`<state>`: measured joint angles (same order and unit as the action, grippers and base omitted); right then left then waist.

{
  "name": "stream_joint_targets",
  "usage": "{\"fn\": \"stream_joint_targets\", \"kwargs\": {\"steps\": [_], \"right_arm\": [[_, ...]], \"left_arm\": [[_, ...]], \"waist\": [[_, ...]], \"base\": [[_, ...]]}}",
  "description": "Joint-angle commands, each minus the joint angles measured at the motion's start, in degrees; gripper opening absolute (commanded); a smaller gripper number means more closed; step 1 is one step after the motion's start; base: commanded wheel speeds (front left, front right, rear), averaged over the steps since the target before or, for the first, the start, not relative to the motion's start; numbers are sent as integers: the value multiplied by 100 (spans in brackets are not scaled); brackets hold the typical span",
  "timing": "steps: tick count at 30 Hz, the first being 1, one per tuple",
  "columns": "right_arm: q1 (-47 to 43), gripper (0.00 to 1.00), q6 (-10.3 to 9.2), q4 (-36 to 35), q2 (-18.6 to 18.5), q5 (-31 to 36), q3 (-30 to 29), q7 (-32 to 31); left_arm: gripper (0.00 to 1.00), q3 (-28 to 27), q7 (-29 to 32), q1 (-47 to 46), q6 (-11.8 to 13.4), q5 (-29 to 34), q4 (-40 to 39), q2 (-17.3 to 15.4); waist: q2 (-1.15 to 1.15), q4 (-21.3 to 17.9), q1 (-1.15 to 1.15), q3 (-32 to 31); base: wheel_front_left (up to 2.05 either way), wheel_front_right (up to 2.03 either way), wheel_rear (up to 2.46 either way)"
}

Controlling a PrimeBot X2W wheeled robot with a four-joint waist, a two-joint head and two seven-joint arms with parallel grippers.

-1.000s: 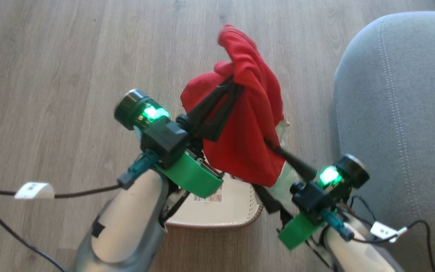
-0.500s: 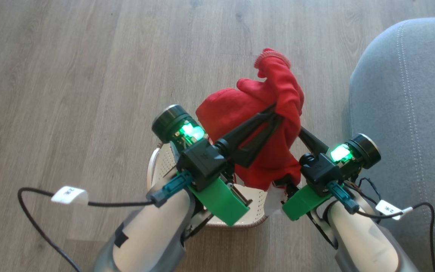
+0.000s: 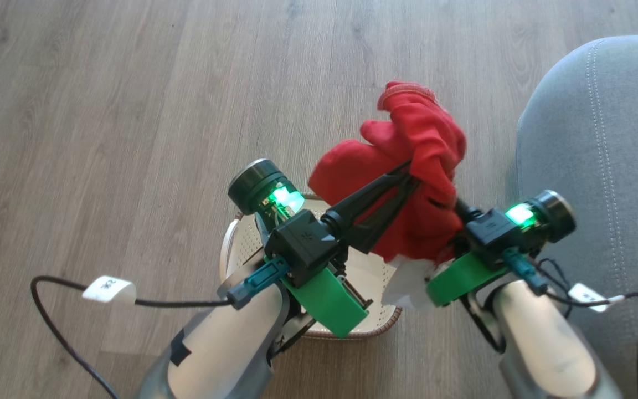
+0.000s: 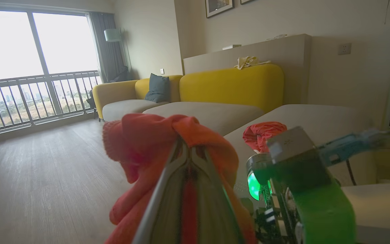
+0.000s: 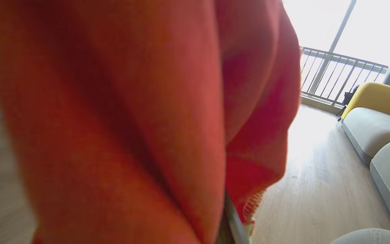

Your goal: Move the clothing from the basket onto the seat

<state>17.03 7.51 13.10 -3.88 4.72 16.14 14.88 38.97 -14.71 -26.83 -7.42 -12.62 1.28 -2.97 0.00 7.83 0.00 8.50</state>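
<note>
Left end effector [image 3: 407, 170] pinched closed, right end effector [image 3: 459, 208] closed, both angled inward

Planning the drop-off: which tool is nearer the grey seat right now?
Right. The right tool is just left of the seat, fingers buried in the clothing; the left tool grips it farther left, toward the basket.

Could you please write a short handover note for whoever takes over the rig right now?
Left gripper: shut on the red garment, holding it up above the basket.
Right gripper: shut, fingers buried in the same garment's lower folds.
Seat: right of the basket; another red garment lies on it.
Done: one piece on the seat, this one lifted out.
Left: carry it onto the seat, release, then check the basket, which is partly hidden by the arms.
</note>
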Motion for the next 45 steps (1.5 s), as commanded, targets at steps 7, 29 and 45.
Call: {"fn": "stream_joint_targets", "kwargs": {"steps": [7,29,45], "right_arm": [[98,0,-2,-643,98,-1367,-771,12],[326,0,-2,-999,100,-1359,-1074,12],[419,0,-2,-1102,100,-1194,-1617,12]], "left_arm": [[0,-278,-29,25,-7,103,-19,-78],[100,604,-29,78,-7,88,248,-383],[100,1007,-29,486,-7,224,477,-635]], "waist": [[0,-31,0,24],[0,-18,0,104],[0,-154,0,13]], "base": [[0,0,0],[0,0,0],[0,0,0]]}}
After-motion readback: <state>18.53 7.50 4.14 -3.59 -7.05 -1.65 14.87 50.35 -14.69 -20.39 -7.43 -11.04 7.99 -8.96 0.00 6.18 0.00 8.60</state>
